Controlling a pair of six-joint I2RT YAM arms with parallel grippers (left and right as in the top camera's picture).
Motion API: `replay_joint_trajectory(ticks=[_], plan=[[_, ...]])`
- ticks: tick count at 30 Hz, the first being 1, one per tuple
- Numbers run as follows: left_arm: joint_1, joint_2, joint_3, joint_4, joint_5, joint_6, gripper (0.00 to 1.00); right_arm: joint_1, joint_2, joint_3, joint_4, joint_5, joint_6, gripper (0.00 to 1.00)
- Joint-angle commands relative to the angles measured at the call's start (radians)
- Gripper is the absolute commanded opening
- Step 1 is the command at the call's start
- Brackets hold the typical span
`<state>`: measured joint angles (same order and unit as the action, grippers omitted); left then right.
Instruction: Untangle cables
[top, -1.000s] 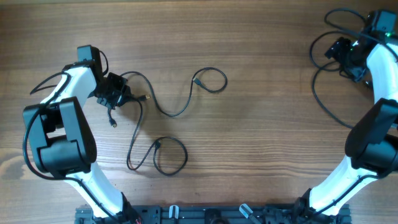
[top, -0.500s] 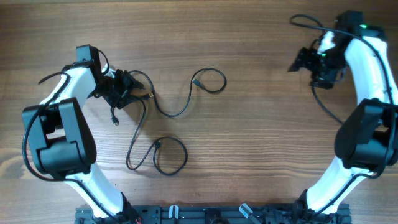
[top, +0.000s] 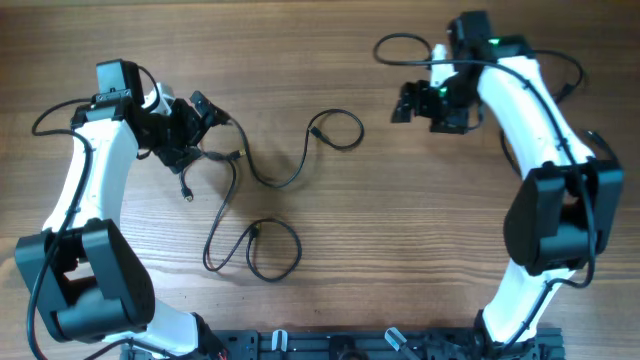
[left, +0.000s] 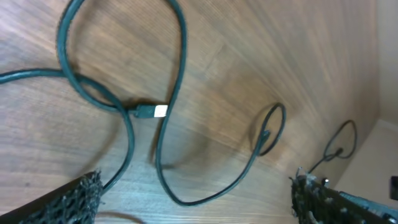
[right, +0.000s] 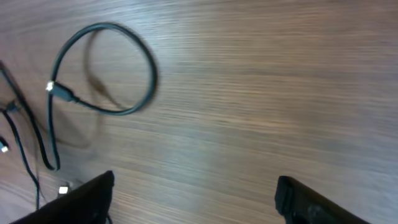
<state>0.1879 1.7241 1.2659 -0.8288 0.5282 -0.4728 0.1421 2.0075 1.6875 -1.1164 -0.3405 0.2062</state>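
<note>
My left gripper (left: 193, 186) stands wide with nothing between its fingers, low over the cables (top: 270, 180). They sprawl in loose loops on the table (top: 400, 230), toward my left side, and 1 plug (left: 152, 112) lies just ahead of it. My right gripper (right: 193, 190) is wide too and empty, above bare wood near 1 loop (right: 102, 68).

the table (top: 420, 270) was brown wood with long lines running across it. thin black cables (top: 272, 185) lay flat on its left half, loose and curly. one cable made a round loop (top: 362, 130) near the middle, with a small plug (top: 315, 131) at its end. a second loop (top: 299, 250) lay lower down, closer to the front edge.
</note>
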Motion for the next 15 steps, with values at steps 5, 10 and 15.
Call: replay_joint_trajectory(ticks=[5, 10, 15], plan=[[-0.003, 0.000, -0.024, -0.056, -0.160, 0.021, 0.34, 0.131, -0.018, 0.006, 0.049, -0.021, 0.093, 0.76], [-0.003, 0.000, -0.090, -0.035, -0.160, 0.021, 0.04, 0.204, -0.018, 0.006, 0.091, -0.021, 0.139, 0.73], [-0.003, 0.000, -0.174, -0.006, -0.159, 0.017, 0.05, 0.301, -0.018, 0.006, 0.137, -0.020, 0.138, 0.73]])
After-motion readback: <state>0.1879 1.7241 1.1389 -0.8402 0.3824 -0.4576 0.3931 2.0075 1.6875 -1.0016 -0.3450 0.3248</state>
